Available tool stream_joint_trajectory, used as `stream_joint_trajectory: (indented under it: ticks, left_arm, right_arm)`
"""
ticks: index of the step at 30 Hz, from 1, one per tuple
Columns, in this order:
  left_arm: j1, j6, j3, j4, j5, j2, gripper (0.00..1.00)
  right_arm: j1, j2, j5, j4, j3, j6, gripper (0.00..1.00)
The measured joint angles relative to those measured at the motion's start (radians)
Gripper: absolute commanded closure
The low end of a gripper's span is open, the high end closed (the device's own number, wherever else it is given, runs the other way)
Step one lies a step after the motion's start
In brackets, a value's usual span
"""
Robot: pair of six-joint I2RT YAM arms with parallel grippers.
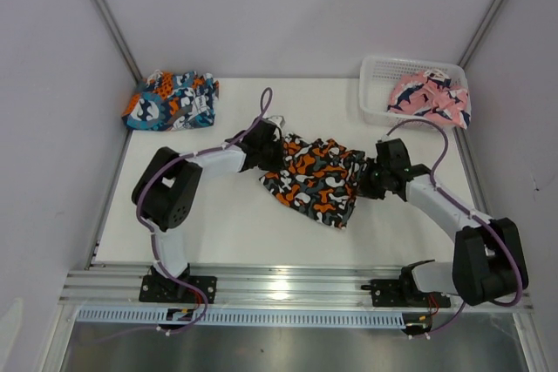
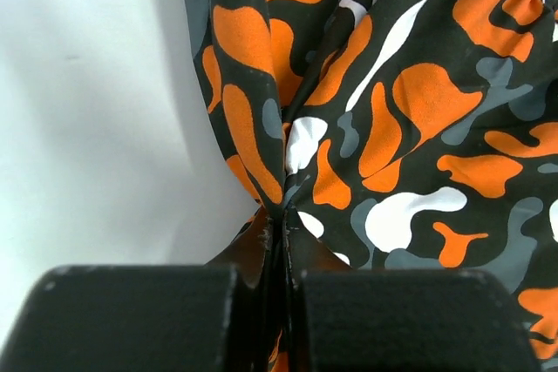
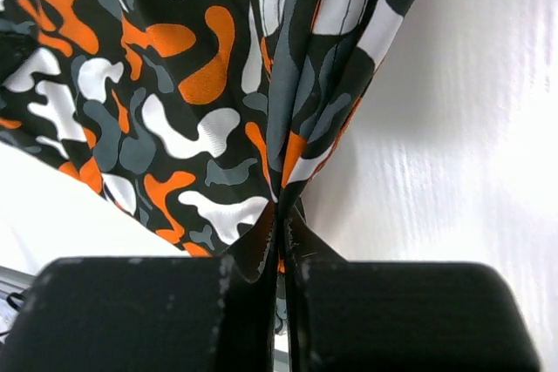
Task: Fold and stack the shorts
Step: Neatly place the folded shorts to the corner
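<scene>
Camo shorts (image 1: 316,180) lie mid table (image 1: 227,224); left gripper (image 1: 264,152) and right gripper (image 1: 368,177) each clamp an opposite edge (probably to lift and fold). Blue shorts (image 1: 170,100) sit back-left, pink shorts (image 1: 430,98) in the basket (image 1: 375,84).

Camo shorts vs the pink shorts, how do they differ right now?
Place: the camo shorts lie spread on the table; the pink shorts sit bunched in the white basket.
Grip: the left gripper and right gripper are shut on opposite edges of the camo shorts; nothing touches the pink shorts.
Print: camo is orange, black, grey and white; pink is pink, navy and white.
Both are soft printed fabric.
</scene>
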Motion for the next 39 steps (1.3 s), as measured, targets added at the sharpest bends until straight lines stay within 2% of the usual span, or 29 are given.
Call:
stream_joint_trajectory:
  ticks: [7, 14, 21, 28, 32, 34, 39]
  left_arm:
    - [0.008, -0.010, 0.098, -0.151, -0.145, -0.024, 1.00]
    - [0.091, -0.010, 0.246, -0.287, -0.209, -0.038, 1.00]
    - [0.245, -0.010, 0.421, -0.385, -0.241, -0.039, 1.00]
    - [0.395, -0.018, 0.697, -0.467, -0.236, 0.016, 1.00]
    - [0.488, -0.034, 0.819, -0.481, -0.244, 0.069, 1.00]
    - [0.527, -0.047, 0.858, -0.481, -0.252, 0.096, 1.00]
    - [0.609, -0.071, 0.879, -0.478, -0.294, 0.140, 1.00]
  right_arm:
    - [0.104, 0.188, 0.046, 0.020, 0.160, 0.019, 1.00]
    - [0.189, 0.383, 0.069, 0.019, 0.459, 0.035, 1.00]
    - [0.227, 0.639, 0.042, 0.027, 0.856, 0.036, 1.00]
    - [0.245, 0.975, -0.052, 0.067, 1.350, 0.050, 1.00]
    - [0.251, 1.194, -0.120, 0.145, 1.654, 0.103, 1.00]
    - [0.251, 1.284, -0.150, 0.224, 1.749, 0.155, 1.00]
    - [0.266, 1.399, -0.156, 0.475, 1.761, 0.294, 1.00]
